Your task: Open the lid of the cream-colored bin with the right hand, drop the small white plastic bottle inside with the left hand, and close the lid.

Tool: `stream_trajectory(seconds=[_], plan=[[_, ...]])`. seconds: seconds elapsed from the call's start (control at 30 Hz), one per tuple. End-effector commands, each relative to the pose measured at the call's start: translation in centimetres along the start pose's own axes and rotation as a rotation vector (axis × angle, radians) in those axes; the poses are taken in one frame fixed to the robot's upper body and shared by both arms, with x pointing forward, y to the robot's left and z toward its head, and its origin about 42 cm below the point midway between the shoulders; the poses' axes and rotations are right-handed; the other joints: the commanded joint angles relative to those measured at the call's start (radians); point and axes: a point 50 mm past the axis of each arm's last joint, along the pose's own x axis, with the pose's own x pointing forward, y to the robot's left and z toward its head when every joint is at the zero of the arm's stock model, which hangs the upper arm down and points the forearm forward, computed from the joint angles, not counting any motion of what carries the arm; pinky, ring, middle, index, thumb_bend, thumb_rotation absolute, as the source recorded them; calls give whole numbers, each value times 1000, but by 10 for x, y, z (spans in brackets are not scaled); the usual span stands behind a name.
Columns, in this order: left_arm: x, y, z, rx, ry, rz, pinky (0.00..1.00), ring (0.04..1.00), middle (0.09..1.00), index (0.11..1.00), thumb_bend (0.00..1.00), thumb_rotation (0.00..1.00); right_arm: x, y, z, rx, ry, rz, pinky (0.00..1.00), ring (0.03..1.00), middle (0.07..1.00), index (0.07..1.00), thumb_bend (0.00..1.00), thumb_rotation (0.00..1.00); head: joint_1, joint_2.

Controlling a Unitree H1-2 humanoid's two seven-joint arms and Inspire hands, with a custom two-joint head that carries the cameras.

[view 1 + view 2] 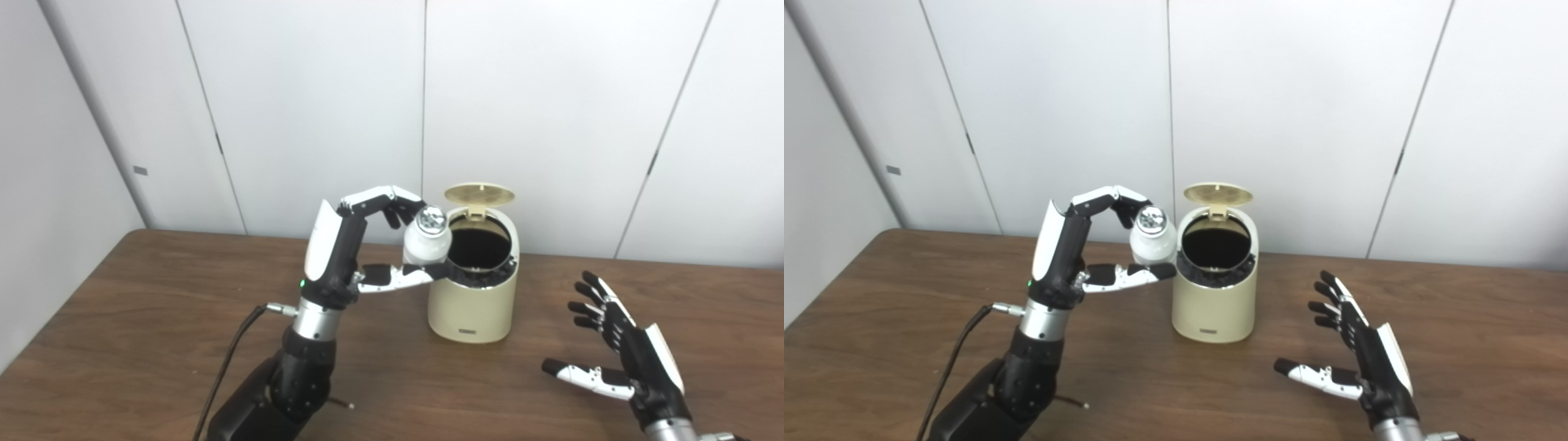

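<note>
While the lid (479, 194) stands up and open, left hand (361, 257) grips the small white plastic bottle (427, 242) at the bin's left rim, not yet over the hole.

Fingers (392, 202) curl over the bottle's shiny cap, thumb (401, 277) props it from below; bottle sits upright, just beside and partly in front of the cream-colored bin (471, 306); judged best move is to carry it rightward until its base clears the rim and centres over the dark opening (1217, 244), then spread fingers and thumb together so it falls straight; a release too soon risks it catching the rim; right hand (618, 355) hovers spread and empty over the table (153, 306), well apart from the bin, placed to close the lid after.
</note>
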Motion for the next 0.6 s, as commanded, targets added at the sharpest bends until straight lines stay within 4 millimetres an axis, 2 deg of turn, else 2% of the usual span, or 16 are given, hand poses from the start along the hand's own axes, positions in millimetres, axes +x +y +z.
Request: stream_trajectory(seconds=[0.0, 0.23, 0.57], plan=[[29, 5, 2, 27, -114, 39, 330, 432, 537, 476, 474, 0, 13, 0, 16, -4, -101, -19, 769, 816, 899, 921, 775, 241, -6, -3], [51, -5, -4, 56, -201, 0, 315, 429, 538, 487, 473, 0, 15, 6, 13, -10, -98, -21, 755, 818, 901, 920, 758, 230, -42, -19], [75, -10, -12, 93, -270, -25, 327, 445, 530, 477, 475, 0, 16, 9, 8, -22, -100, -20, 754, 820, 903, 919, 774, 304, -52, -28]])
